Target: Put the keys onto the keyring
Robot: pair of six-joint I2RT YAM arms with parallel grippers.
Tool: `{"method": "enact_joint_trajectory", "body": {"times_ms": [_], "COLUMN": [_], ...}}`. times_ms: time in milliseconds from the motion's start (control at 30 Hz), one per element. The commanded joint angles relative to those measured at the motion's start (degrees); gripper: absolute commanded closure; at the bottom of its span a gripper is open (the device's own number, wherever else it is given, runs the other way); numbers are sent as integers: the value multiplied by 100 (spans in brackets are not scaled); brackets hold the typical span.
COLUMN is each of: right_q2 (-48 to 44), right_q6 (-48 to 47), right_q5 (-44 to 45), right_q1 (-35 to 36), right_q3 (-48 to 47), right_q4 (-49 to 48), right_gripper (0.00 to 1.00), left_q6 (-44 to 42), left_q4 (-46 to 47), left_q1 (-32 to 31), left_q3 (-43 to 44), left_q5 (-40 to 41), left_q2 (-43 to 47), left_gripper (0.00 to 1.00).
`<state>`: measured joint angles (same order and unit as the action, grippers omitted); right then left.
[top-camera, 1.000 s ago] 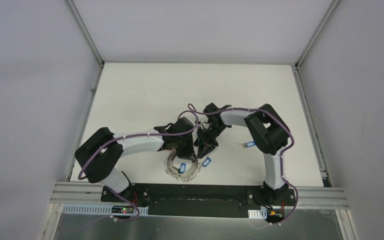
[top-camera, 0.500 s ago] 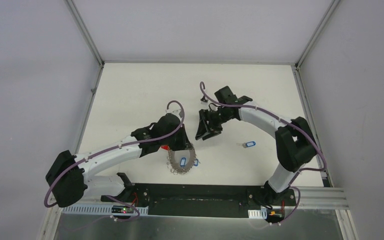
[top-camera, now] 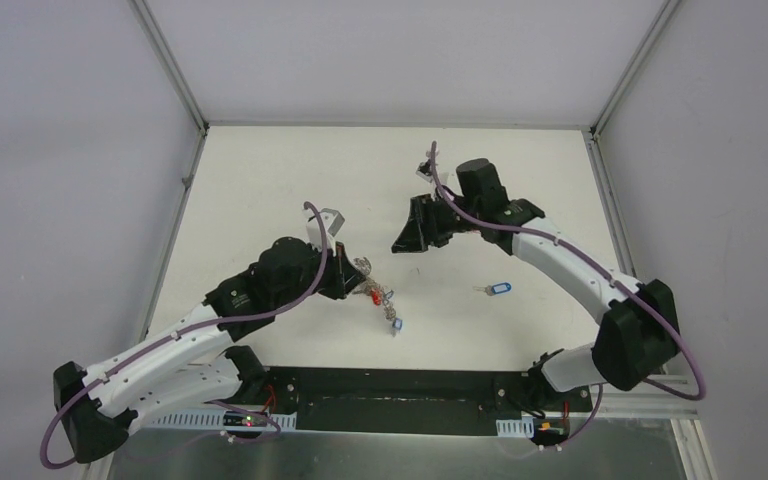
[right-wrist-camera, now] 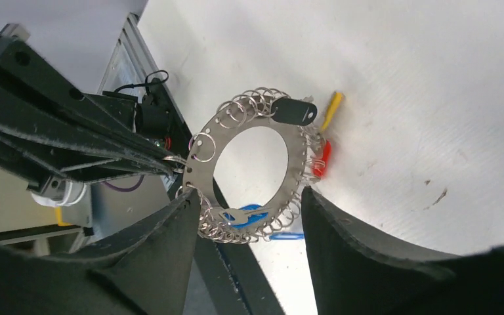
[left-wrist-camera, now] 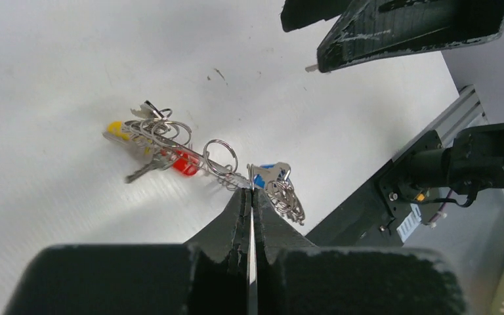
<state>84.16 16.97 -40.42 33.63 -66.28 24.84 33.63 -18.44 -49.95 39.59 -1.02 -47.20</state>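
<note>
1. White counter (top-camera: 260,180): it carries the loose key. Its near edge is hidden behind the black base rail.
2. Left arm (top-camera: 160,350) and right arm (top-camera: 570,265): both reach inward over the middle of the counter. Their claws are near each other but apart.
3. Large flat grey metal keyring (right-wrist-camera: 293,154) with a wide hole and many small wire loops around its rim: it is held over the near middle of the counter. The right wrist view shows it face-on, and the left wrist view shows it edge-on. Whether its lower rim touches the counter cannot be told.
4. Left claw (left-wrist-camera: 251,193): the jaws are pressed together on the rim of the keyring. The contact point is partly masked by the wire loops.
5. Right claw (top-camera: 407,240): the jaws stand apart with nothing between them, just beyond the keyring.
6. Small metal key with a blue oval tag (top-camera: 499,290): it lies loose on the counter, well to the right of the keyring and below the right arm. Its blade is too small to resolve.
7. Tags on the keyring: black (right-wrist-camera: 293,110), yellow (right-wrist-camera: 331,108), red (right-wrist-camera: 321,159), blue (right-wrist-camera: 246,214). The loops overlap, so their keys are hard to separate.
</note>
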Motion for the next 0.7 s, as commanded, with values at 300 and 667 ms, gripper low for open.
{"method": "enact_joint_trajectory", "body": {"times_ms": [300,667], "right_q2": [-1240,-1035], "right_q6": [-952,-1309], "right_q5": [-1820,-2735], "right_q1": [70,471], "right_q3": [1310,1609], "right_q4": [-3448,-4086], "right_gripper": [32,50], "left_q6": [-2490,-2810], "left_q4": [1571,2440], "left_q1": [-58,-57], "left_q3": [-357,-446], "left_q5": [-1142,-1945], "left_q2": [636,449], "left_gripper": [100,100]}}
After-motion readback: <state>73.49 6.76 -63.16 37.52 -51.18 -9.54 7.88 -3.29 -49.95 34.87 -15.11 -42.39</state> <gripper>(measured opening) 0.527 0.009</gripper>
